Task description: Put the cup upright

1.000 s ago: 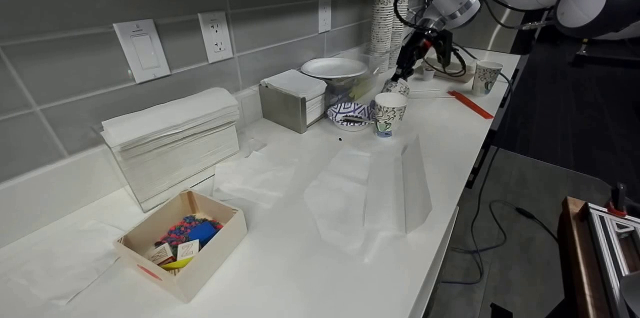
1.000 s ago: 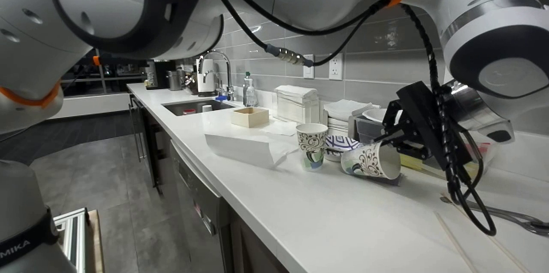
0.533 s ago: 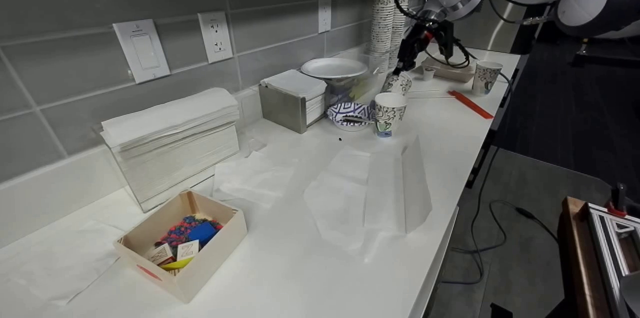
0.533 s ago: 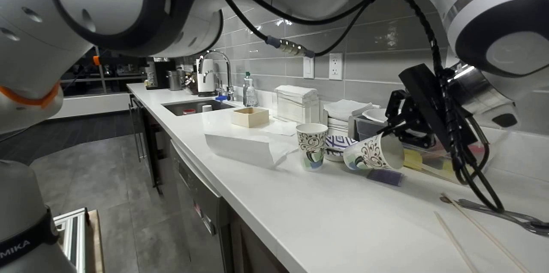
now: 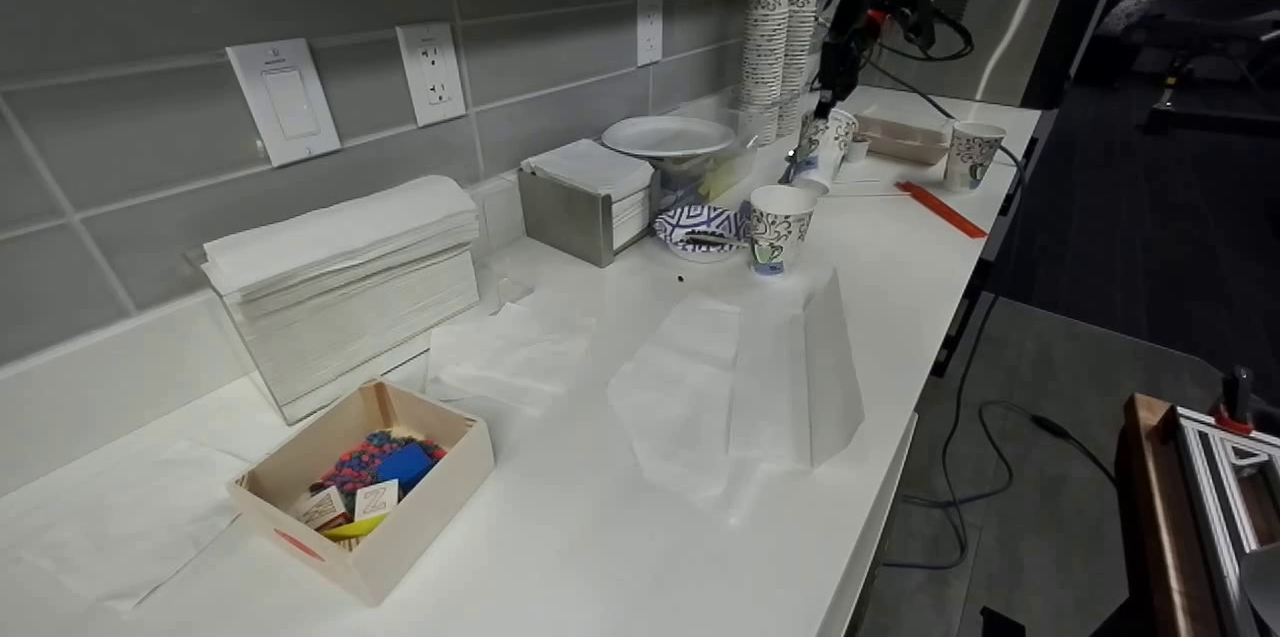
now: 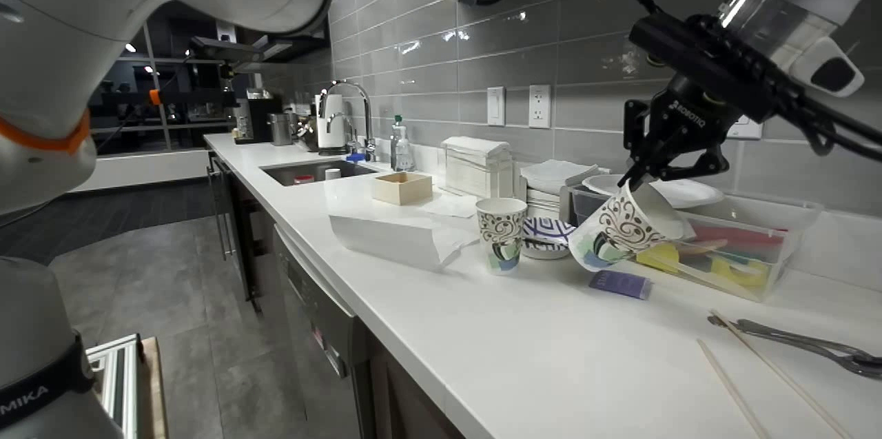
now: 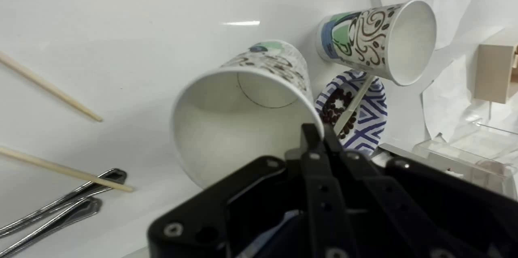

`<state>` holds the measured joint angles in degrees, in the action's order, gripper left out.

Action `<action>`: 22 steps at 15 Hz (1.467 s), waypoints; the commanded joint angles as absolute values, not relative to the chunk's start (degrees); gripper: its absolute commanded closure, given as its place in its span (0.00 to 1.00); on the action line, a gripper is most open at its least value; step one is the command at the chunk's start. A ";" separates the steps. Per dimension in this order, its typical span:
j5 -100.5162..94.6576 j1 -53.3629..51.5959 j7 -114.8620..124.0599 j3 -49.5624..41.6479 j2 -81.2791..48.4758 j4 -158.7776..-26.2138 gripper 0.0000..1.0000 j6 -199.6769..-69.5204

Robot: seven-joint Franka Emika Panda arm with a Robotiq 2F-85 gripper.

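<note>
A patterned paper cup (image 6: 615,231) hangs tilted from my gripper, its mouth up and toward the arm; it also shows in an exterior view (image 5: 835,145) and in the wrist view (image 7: 279,61). My gripper (image 6: 634,182) is shut on the cup's rim, one finger inside and one outside, as the wrist view shows (image 7: 322,134). The cup's base is low, close to the counter; I cannot tell whether it touches. A second patterned cup (image 6: 501,236) stands upright beside it, also seen in the wrist view (image 7: 360,41).
A purple-patterned bowl (image 7: 370,116) with dark beans sits by both cups. A purple packet (image 6: 620,284) lies below the held cup. A clear bin (image 6: 730,267), tongs (image 6: 799,339) and thin sticks (image 6: 778,373) lie nearby. A third cup (image 5: 972,157) stands near the counter's edge.
My gripper has risen and moved back, holding the rim. The cup has gone from lying on its side to a steeper tilt, mouth higher. The purple packet is uncovered.
</note>
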<state>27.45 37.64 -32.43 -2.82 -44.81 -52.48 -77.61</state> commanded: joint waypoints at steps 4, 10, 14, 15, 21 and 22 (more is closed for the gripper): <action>18.20 32.23 -35.90 -6.67 -34.94 -67.11 0.99 -92.21; 12.63 29.91 -37.20 -8.42 -30.84 -75.37 0.99 -105.93; 8.79 29.36 -36.63 -9.77 -30.28 -76.31 0.99 -111.15; 8.40 29.50 -36.69 -9.85 -30.67 -75.81 0.99 -111.94; 6.16 30.27 -36.22 -10.79 -34.84 -71.58 0.99 -116.95; 5.63 30.87 -35.71 -10.60 -36.15 -70.04 0.99 -117.29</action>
<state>7.20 30.21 -36.43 -10.32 -32.90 -73.47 -116.17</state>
